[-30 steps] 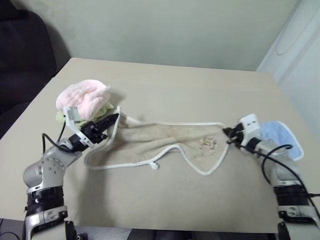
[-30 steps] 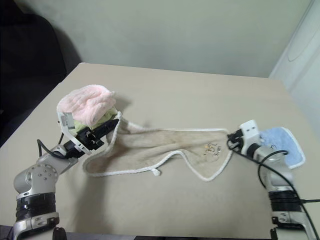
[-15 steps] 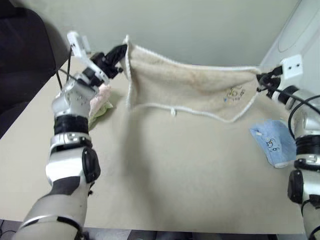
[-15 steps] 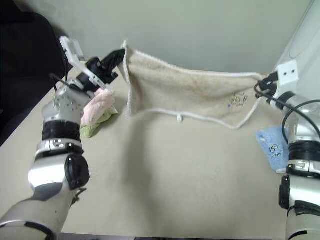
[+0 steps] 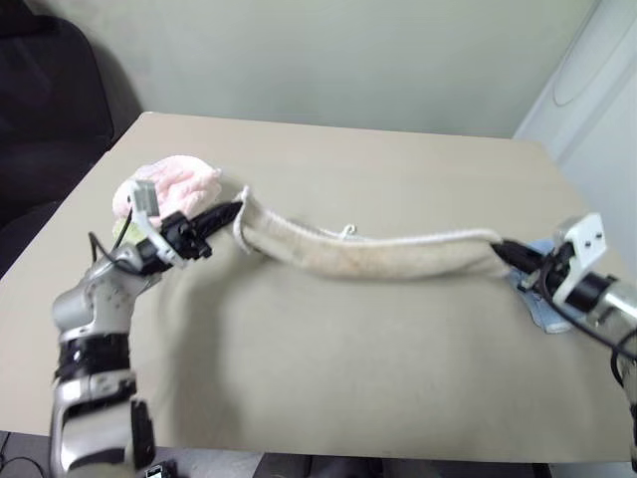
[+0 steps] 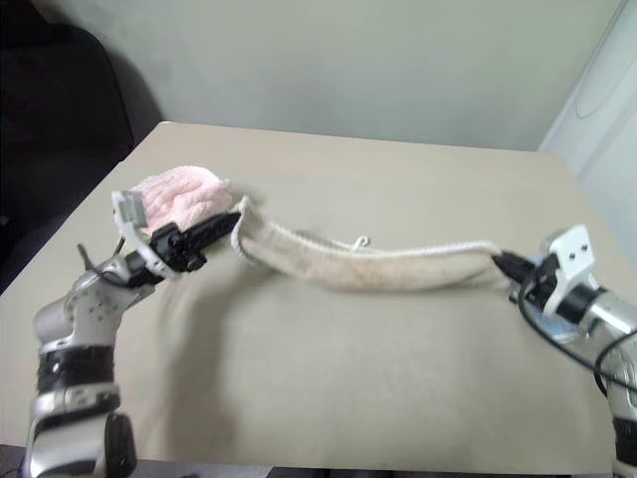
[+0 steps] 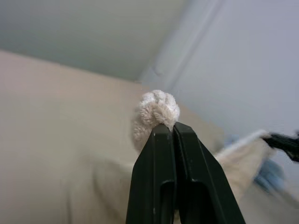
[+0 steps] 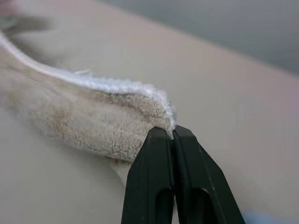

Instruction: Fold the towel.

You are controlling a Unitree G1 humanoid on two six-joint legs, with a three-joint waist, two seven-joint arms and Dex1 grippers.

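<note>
A beige towel (image 5: 378, 257) hangs as a long narrow band, stretched side to side above a tan bench (image 5: 328, 398), held at each end by one robot arm. The left gripper (image 5: 227, 213) has its jaws pinched tight on the towel's left corner, a small tuft of terry poking out past the tips in the left wrist view. The right gripper (image 5: 510, 251) is likewise clamped on the right corner, where the white corded edge curls over its black tips. The towel's long axis runs straight from one gripper to the other, sagging slightly in the middle, low over or brushing the bench. Each arm is at its own end, neither nearer the middle. A bunched pink cloth (image 5: 174, 184) sits just behind the left gripper; a light-blue cloth (image 5: 537, 299) lies beneath the right one. Laying the towel flat looks like the likely next step.
</note>
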